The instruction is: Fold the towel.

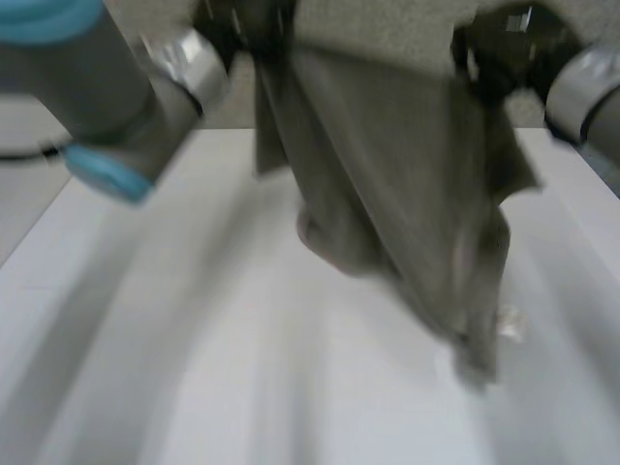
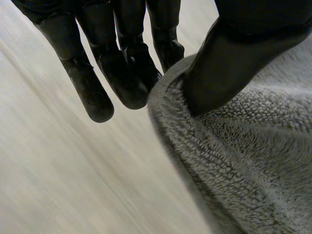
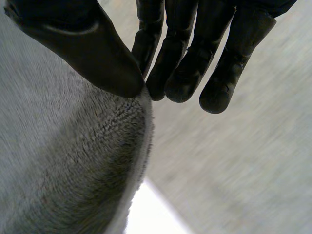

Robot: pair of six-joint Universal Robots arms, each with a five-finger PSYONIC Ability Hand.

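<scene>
My left hand [image 2: 124, 73] and right hand [image 3: 187, 68] each pinch the grey towel's [image 1: 387, 194] top edge, thumb against fingers. It hangs in the upper middle, low tip near the bench [image 1: 194, 387]. I should hold tight, keep both hands level, and swing it fast to fling it out flat.

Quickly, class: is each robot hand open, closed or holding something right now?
Left hand: closed on the towel, pinching its edge between thumb and fingers.
Right hand: closed on the towel's edge, same pinch.
</scene>
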